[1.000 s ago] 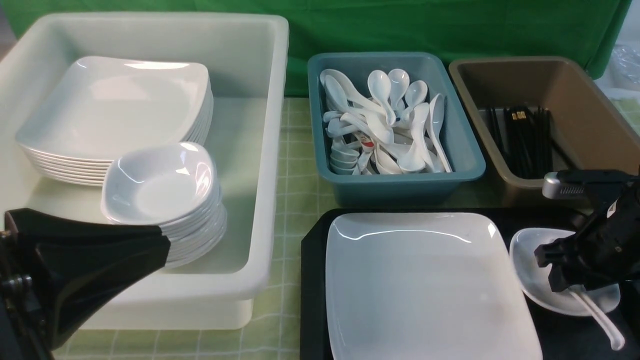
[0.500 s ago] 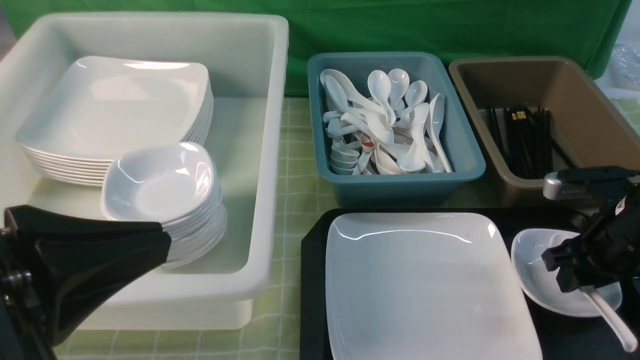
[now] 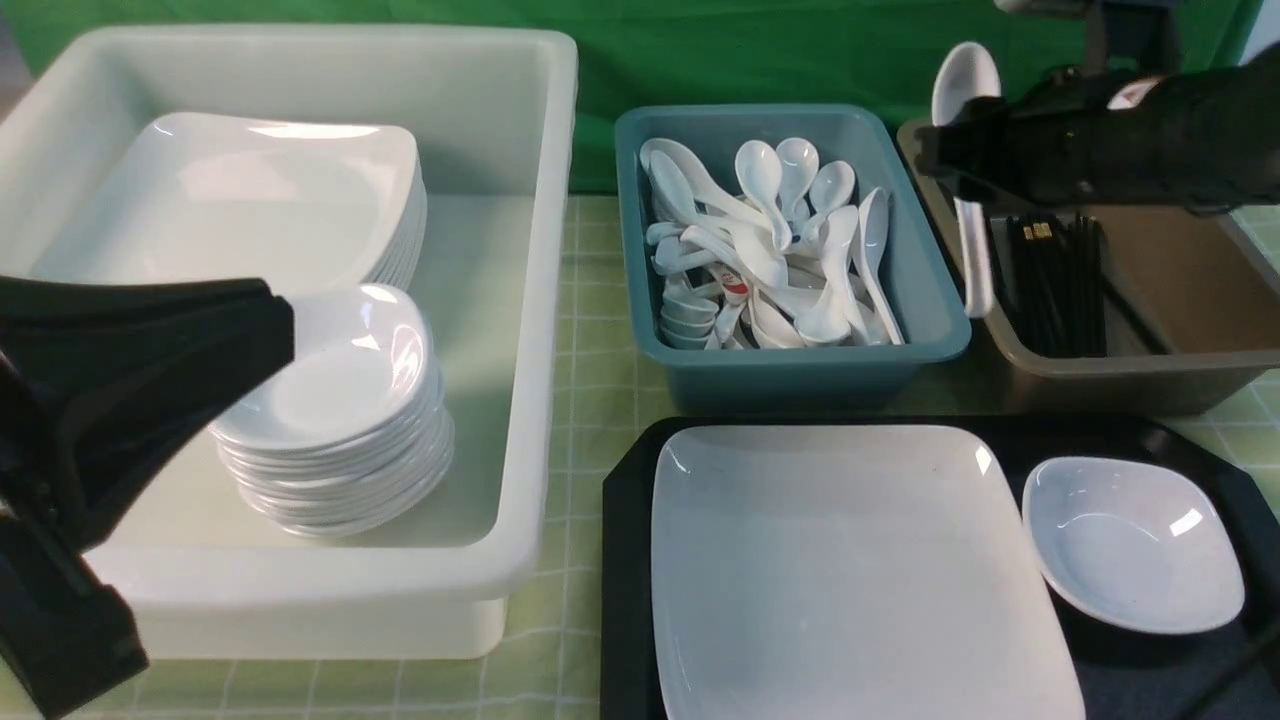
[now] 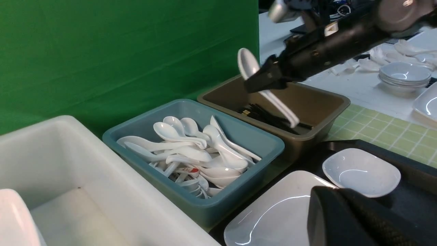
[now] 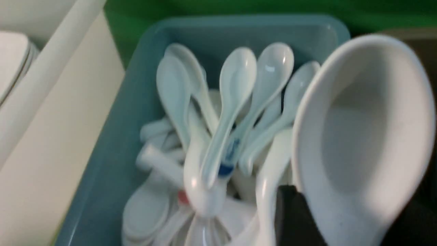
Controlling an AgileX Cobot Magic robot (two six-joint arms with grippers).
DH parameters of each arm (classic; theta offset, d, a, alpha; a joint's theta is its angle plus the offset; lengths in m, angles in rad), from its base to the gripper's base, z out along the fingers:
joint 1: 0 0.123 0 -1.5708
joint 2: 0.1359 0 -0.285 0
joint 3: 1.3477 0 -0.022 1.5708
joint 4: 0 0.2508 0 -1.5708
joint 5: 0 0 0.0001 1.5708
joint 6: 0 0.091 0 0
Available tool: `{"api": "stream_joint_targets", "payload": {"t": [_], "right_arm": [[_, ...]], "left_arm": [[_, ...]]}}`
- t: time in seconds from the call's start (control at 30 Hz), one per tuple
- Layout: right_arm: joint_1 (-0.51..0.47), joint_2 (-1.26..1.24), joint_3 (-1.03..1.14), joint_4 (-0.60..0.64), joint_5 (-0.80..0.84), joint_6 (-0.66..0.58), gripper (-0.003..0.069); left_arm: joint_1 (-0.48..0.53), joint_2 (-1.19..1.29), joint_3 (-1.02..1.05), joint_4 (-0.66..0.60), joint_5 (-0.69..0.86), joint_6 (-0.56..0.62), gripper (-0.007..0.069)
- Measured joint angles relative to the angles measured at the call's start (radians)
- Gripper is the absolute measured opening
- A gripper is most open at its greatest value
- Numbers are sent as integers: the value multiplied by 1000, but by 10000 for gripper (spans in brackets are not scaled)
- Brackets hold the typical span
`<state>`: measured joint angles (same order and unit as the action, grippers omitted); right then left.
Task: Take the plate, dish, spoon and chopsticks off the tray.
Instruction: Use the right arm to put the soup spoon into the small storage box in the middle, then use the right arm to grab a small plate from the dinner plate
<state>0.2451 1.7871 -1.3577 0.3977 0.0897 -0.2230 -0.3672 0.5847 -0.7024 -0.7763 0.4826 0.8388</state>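
Lifted off the dish (image 3: 1133, 545), the spoon (image 3: 965, 82) hangs pinched in the right gripper (image 3: 948, 166) (arm stretched level).

No legible text or labels.

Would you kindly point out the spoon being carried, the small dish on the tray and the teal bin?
spoon (image 3: 965, 80): front view, inside of its raised bowl.
dish (image 3: 1133, 545): front view, middle of its hollow.
teal bin (image 3: 800, 380): front view, its near outer wall.
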Motion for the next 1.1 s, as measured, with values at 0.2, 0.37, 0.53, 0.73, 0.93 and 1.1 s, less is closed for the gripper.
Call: {"api": "stream_joint_targets", "payload": {"t": [0.2,0.37,0.53,0.73,0.93,1.1], "right_arm": [[8,245,-217,7,43,18,414],[8,226,-287,-40,279,8,459],[32,27,-247,-247,601,31,357],[97,-234,51,-475,907,81,330],[97,-324,423,-633,798,74,423],[97,-290,552,-723,610,73,460]], "left_arm": [[0,0,0,0,5,0,20],[0,0,0,0,5,0,20],[0,0,0,16,22,0,20],[0,0,0,45,61,1,20],[0,0,0,46,78,-1,20],[0,0,0,48,85,-2,20]]}}
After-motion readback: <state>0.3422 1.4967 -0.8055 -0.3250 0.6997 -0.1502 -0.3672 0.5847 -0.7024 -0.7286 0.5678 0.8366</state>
